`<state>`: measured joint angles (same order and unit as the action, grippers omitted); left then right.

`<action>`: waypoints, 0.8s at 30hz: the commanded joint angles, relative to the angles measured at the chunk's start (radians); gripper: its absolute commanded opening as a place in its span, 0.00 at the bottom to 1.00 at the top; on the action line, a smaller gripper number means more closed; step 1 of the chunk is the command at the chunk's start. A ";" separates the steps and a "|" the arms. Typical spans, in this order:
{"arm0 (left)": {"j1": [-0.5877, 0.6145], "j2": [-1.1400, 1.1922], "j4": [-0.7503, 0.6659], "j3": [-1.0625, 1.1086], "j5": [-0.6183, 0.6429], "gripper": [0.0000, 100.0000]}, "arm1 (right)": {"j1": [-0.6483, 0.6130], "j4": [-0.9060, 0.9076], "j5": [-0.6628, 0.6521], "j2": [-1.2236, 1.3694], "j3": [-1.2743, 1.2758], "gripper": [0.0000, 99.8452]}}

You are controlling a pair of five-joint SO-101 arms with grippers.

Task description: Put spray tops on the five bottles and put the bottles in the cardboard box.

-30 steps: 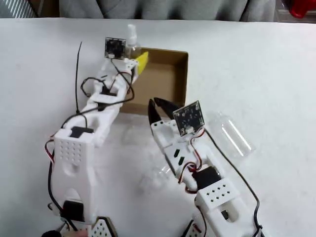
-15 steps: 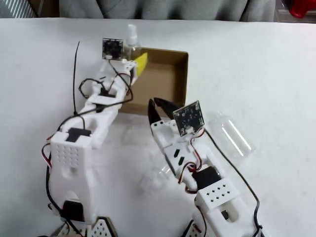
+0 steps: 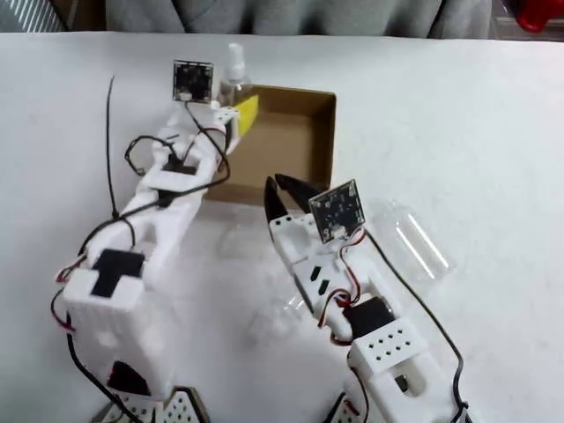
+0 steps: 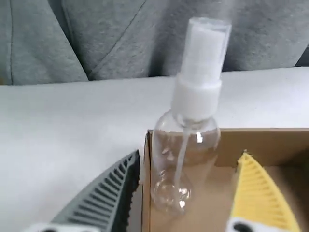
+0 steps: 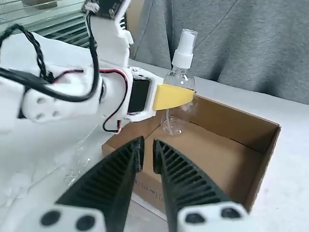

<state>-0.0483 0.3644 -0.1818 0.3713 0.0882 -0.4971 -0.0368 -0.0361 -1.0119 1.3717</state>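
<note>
Bottle with spray top [image 4: 186,145] stands close to upright in the far corner of the cardboard box [image 3: 333,132], on the left arm's side. Its base looks to be down inside the box walls, though we cannot confirm that it rests on the floor. The spray top [image 4: 203,63] appears fully seated on the neck.

Left end effector [image 4: 189,154]: spread wide, grey finger [image 4: 108,200] on one side and yellow finger [image 4: 258,198] on the other. The bottle is between and just beyond the tips, with a gap showing on each side, so we judge that nothing is gripped.

Right end effector [image 5: 148,142]: nearly closed, only a thin slit between the black tips, and empty. It hangs over the worktop [image 3: 458,106] near the front wall of the box.

Step in hand, as we read it: let go of this bottle and get the left arm clear.
- Keep the fingers apart and back out along the line of approach, since a sideways swing would put the yellow finger against the bottle.
- Clear the box wall before turning (the grey finger is just outside that wall).
- Check that the bottle stands freely once the arm is away.

Two uncapped clear bottles lie on the worktop, one [image 3: 414,238] beside the right arm and one [image 3: 280,315] between the arms.
</note>
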 commanded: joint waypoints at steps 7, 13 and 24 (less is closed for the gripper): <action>0.005 -0.331 0.505 0.020 0.011 0.30 | -0.012 0.005 -0.005 -0.005 -0.038 0.01; -0.004 -0.512 0.635 0.129 0.012 0.30 | -0.012 0.005 -0.005 -0.005 -0.038 0.01; -0.001 -0.849 0.884 0.373 0.011 0.30 | -0.012 0.007 -0.005 -0.005 -0.037 0.01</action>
<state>-0.0483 -0.3383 0.5946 0.7104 0.0882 -0.4987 -0.0368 -0.0361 -1.0119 1.3717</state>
